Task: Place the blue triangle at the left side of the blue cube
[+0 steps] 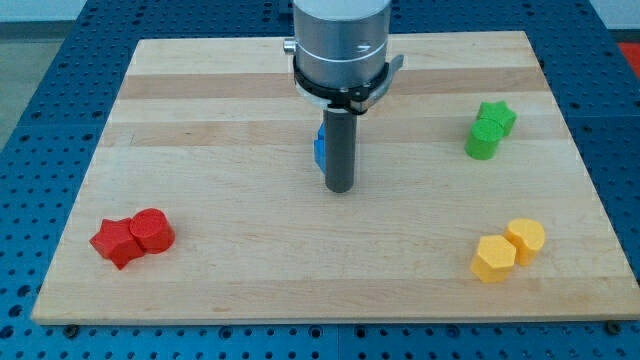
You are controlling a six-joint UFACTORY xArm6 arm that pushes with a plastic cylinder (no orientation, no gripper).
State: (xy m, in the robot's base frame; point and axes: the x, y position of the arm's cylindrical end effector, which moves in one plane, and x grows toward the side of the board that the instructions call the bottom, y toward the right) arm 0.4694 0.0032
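A blue block (319,148) shows only as a sliver at the view's centre, mostly hidden behind my rod; its shape cannot be made out, and I cannot tell the triangle from the cube. My tip (341,188) rests on the board just below and to the right of that blue sliver, close against it.
The wooden board (200,130) holds two red blocks (132,237) touching at the lower left, two green blocks (489,129) at the upper right, and two yellow blocks (508,249) at the lower right. The arm's grey body (340,45) hangs over the top centre.
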